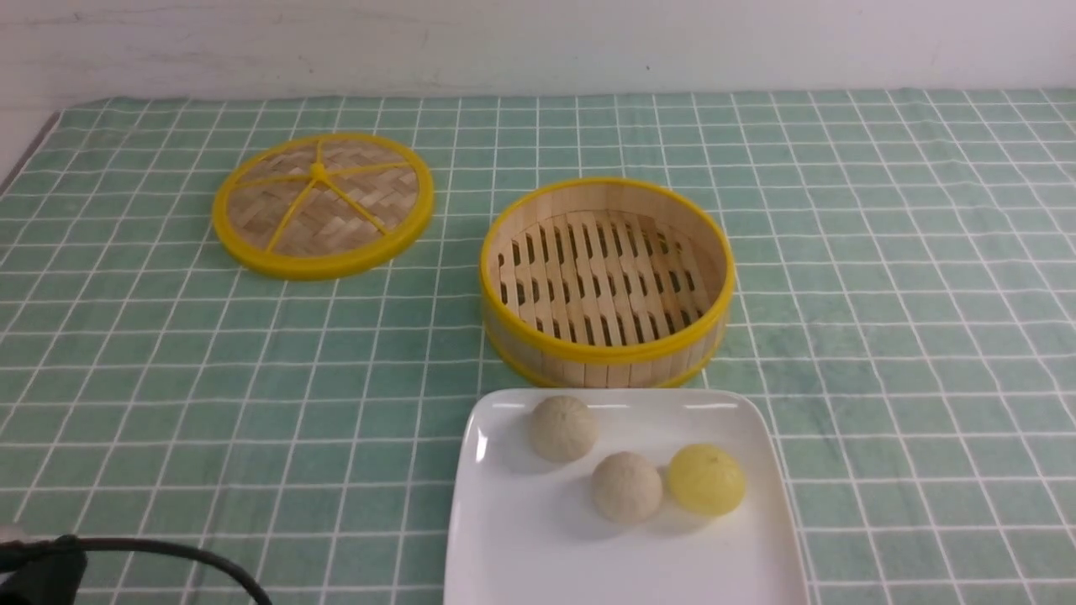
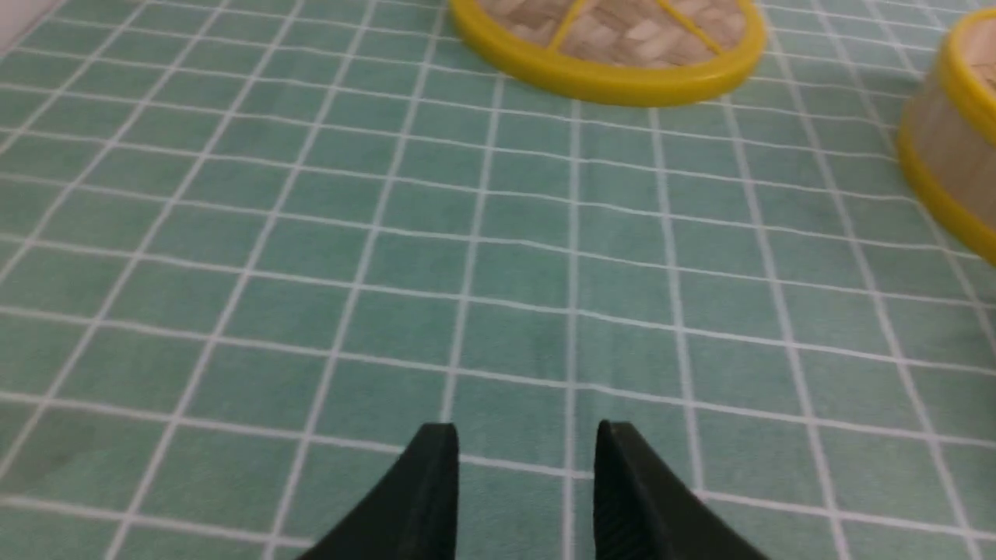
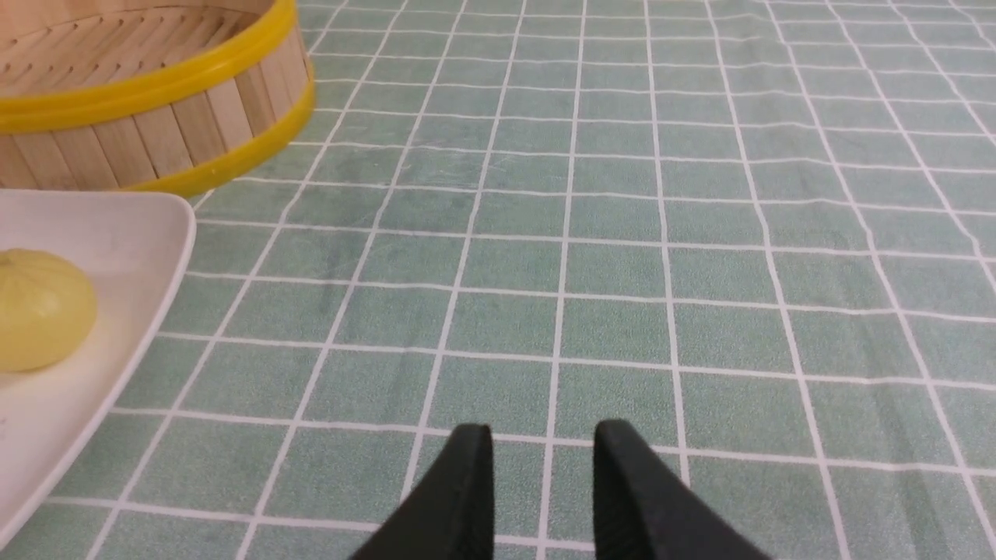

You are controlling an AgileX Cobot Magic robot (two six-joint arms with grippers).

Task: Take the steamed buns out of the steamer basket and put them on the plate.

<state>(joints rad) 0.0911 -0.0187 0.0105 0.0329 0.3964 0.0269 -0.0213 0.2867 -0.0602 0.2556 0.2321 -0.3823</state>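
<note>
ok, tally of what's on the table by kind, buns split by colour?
Beige buns: 2
Yellow bun: 1
Plate: 1
Steamer basket: 1
Basket lid: 1
Total: 6

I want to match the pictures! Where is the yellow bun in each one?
Front view: the yellow bun sits on the white plate, right of a beige bun.
Left wrist view: not in it.
Right wrist view: at the picture's edge, on the plate.
Shared landmark: the steamer basket.
</note>
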